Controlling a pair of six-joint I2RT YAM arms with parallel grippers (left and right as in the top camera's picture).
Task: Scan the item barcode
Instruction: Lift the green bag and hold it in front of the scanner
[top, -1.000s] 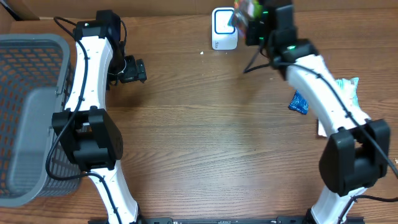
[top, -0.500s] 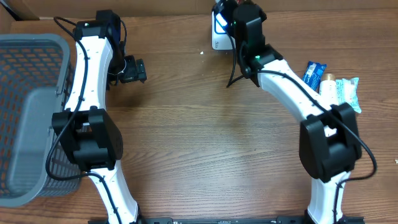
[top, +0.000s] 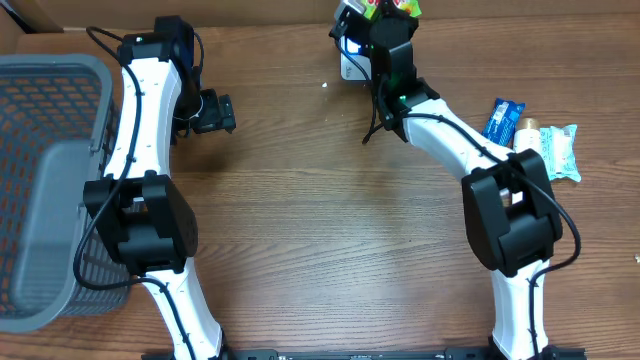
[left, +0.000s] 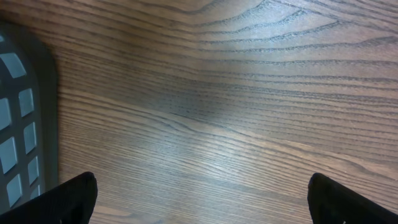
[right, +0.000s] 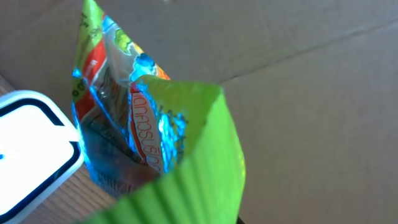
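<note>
Overhead view: a wooden bench (top: 320, 230) carries two white-and-black arms. The right arm reaches to the far edge. There the right jaws are clamped on a bright green and red snack packet (top: 392, 8), held just above a small white scanner (top: 350, 66) with a blue-lit face. The left jaws stand wide apart and empty at the far left, near a grey mesh basket (top: 40, 120). A blue packet (top: 503, 117) and a pale teal packet (top: 562, 150) lie near the right edge, well apart from the scanner.

Left wrist view: bare wood grain fills the picture. The black fingertips (left: 68, 200) sit in the lower corners with nothing between them. A corner of the basket shows at the left edge.

Right wrist view: the crumpled snack packet fills the middle, with blue light gleaming on its foil. The scanner's white corner is at lower left, just beside the packet, and a brown cardboard wall (right: 311, 93) stands behind. The packet hides the right jaws here, and no barcode can be made out.

The step in hand appears to be presenting the packet to the scanner. The next move likely calls for turning the barcode panel flat toward the lit window and holding it steady.
</note>
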